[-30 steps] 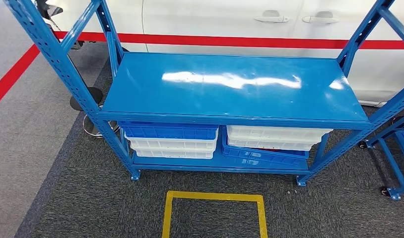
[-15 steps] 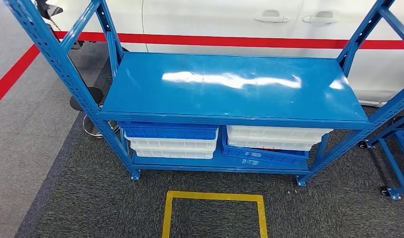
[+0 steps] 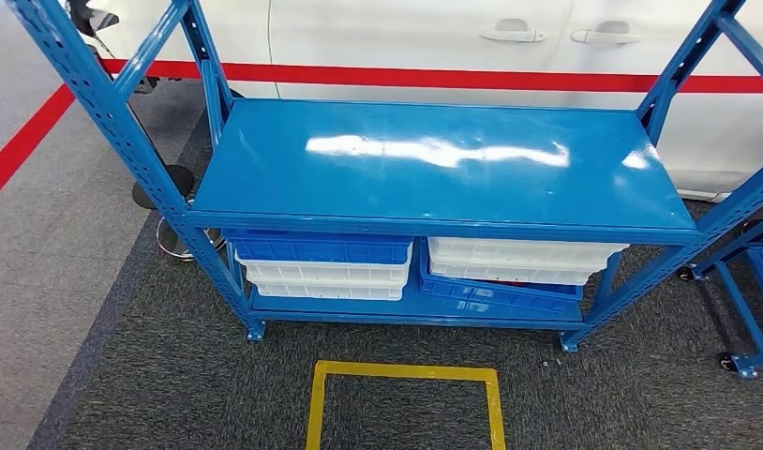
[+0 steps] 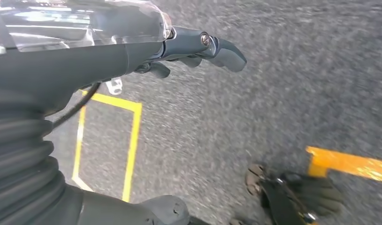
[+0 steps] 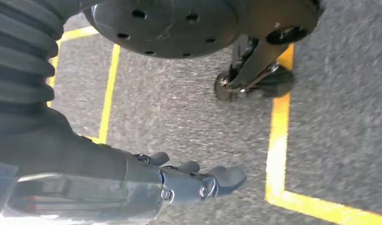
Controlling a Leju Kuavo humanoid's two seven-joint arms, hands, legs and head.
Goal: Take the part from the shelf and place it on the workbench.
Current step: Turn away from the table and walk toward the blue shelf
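Both arms hang at the robot's sides over grey carpet, the left hand (image 4: 198,49) and the right hand (image 5: 194,180) each holding nothing, fingers loosely extended and slightly apart. The task looks barely begun: the blue shelf (image 3: 434,169) stands ahead with a bare top board, and no part can be picked out anywhere on it. Underneath sit two stacks of shallow trays, one on the left (image 3: 323,267) and one on the right (image 3: 514,267), beyond one yellow floor square (image 3: 406,375).
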